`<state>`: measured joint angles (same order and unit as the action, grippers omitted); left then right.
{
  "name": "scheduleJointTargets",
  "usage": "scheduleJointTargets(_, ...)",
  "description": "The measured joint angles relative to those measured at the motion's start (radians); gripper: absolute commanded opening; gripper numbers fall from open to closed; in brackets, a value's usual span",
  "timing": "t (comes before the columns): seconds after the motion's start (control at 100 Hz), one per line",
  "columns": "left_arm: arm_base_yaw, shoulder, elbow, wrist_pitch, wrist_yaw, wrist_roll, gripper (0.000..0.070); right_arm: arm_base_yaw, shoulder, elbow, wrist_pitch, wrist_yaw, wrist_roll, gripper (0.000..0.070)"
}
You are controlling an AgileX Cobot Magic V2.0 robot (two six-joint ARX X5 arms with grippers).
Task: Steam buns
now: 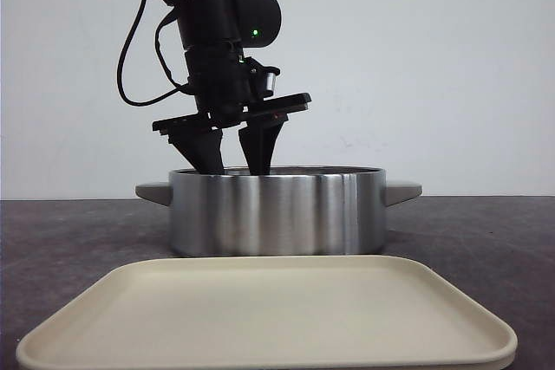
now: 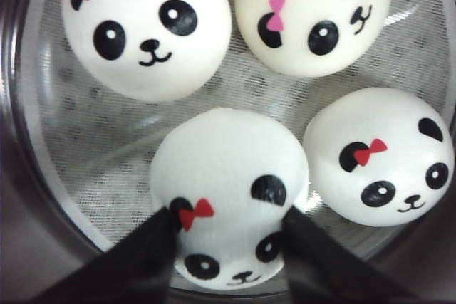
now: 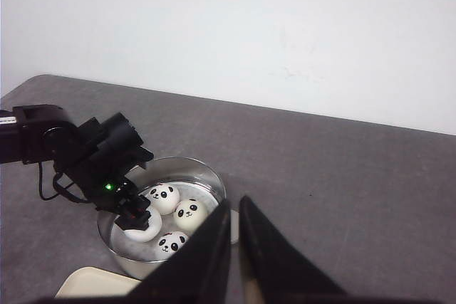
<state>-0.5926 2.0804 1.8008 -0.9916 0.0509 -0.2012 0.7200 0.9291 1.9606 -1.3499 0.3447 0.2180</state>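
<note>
The left pincer (image 2: 231, 229) is pinching one glossy, dome-shaped white bun (image 2: 229, 194) between its black wedge fingers inside the shiny steel pot (image 1: 277, 211). Three more panda-faced buns (image 2: 146, 26) are sitting just beyond it on perforated mesh. The right pincer (image 3: 234, 247) is hanging pressed together above the speckled grey counter (image 3: 342, 176). A smooth cream tray (image 1: 269, 314) is lying nearby.
</note>
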Motion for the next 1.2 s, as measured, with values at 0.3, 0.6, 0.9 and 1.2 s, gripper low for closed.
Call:
scheduleJointTargets(0.3,0.0,0.0,0.001,-0.03,0.0,0.0,0.0554,0.0,0.0,0.0,0.0,0.0,0.0,0.0012)
scheduleJointTargets(0.6,0.0,0.003,0.111,-0.101,-0.014,-0.001,0.0574,0.0,0.0,0.0,0.0,0.0,0.0,0.0012)
scheduleJointTargets(0.9,0.001,-0.019,0.529,-0.254,-0.032,-0.029,0.048,0.0,0.0,-0.003,0.013,0.085,0.0,0.0012)
scheduleJointTargets(1.2,-0.06,-0.38,0.605,-0.379,-0.174,0.003,0.0349,0.0,-0.004,-0.099,0.177,0.085,-0.057,0.0012)
